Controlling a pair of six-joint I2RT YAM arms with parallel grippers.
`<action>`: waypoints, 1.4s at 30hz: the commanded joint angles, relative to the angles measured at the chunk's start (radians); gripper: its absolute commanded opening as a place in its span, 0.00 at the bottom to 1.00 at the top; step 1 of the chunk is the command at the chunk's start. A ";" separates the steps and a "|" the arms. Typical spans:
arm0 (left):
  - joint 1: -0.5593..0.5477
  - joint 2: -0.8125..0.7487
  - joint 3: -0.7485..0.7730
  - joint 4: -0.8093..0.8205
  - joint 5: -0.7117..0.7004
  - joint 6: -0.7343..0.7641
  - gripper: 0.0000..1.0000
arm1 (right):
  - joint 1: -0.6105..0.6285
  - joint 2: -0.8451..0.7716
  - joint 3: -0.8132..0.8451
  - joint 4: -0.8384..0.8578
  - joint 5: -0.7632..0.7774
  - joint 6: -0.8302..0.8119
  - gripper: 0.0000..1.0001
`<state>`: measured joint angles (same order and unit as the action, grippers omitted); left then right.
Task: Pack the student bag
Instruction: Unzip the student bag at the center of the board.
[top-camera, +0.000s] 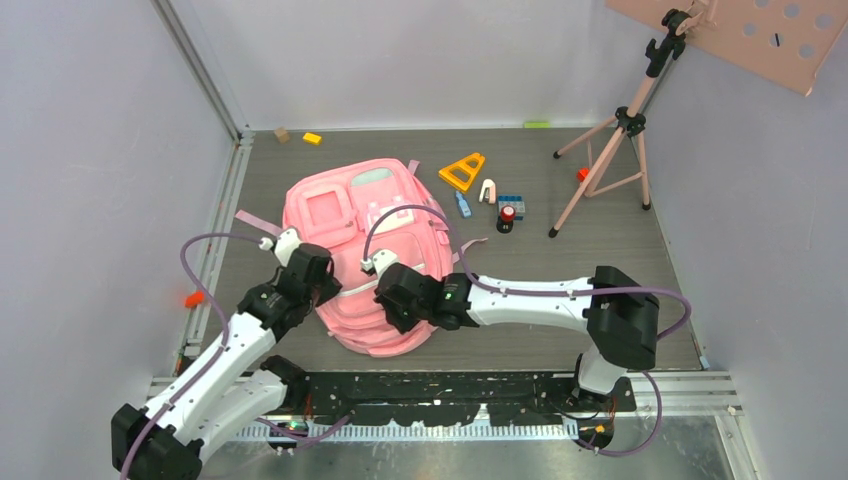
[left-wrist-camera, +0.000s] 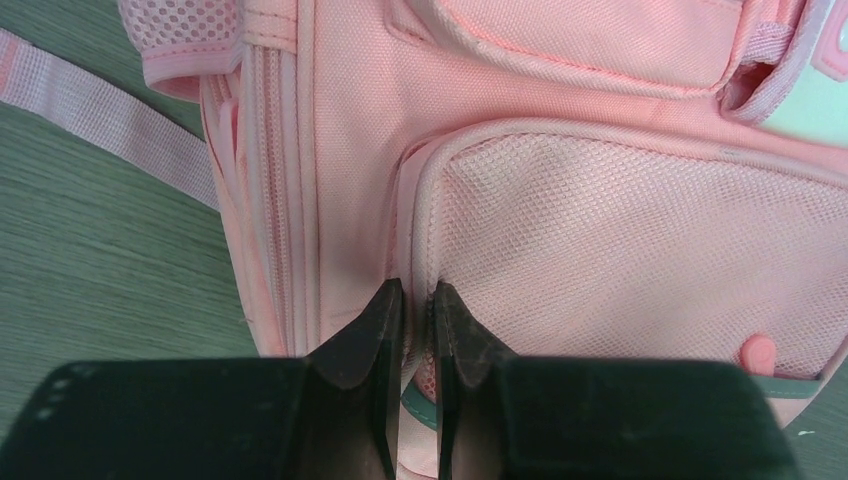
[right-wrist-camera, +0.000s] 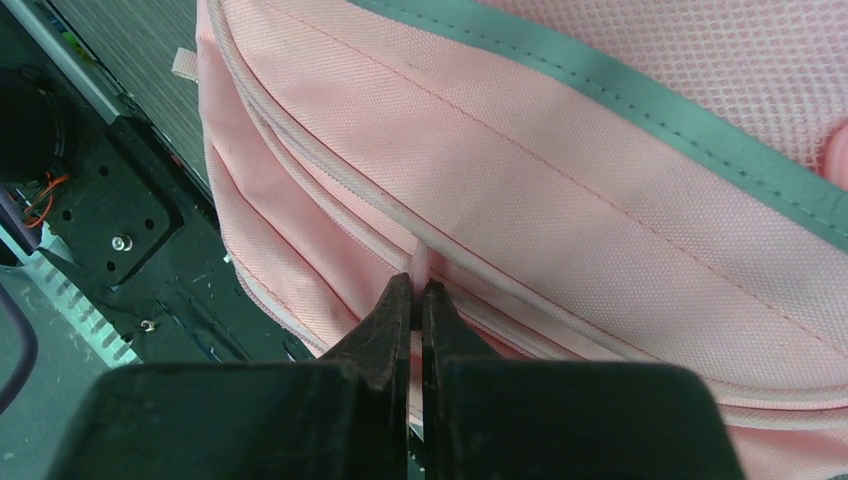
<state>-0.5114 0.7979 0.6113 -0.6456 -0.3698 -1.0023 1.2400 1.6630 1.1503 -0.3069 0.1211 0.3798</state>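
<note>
left tool (left-wrist-camera: 417, 292) pinching, barely parted, right tool (right-wrist-camera: 417, 286) clamped fully together

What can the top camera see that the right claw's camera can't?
Only the top camera shows the orange plastic triangle and the pink three-legged tripod stand farther back on the table. Only the right claw's camera shows, up close, the right claw pinching a thin pale pink tab, with the grey-green fabric trim above it. Both show the big soft pink fabric backpack.
</note>
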 joint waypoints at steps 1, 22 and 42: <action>-0.024 0.011 0.056 0.158 0.161 0.067 0.00 | 0.042 -0.019 0.041 0.178 -0.020 0.030 0.00; 0.060 0.049 0.206 -0.156 0.132 0.356 0.57 | 0.032 -0.096 -0.044 0.129 0.038 0.038 0.00; 0.060 -0.121 0.024 -0.178 0.243 0.197 0.37 | 0.029 -0.100 -0.039 0.113 0.056 0.036 0.01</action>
<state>-0.4519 0.6975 0.6762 -0.8154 -0.1986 -0.7540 1.2556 1.6146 1.1011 -0.2409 0.1665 0.3996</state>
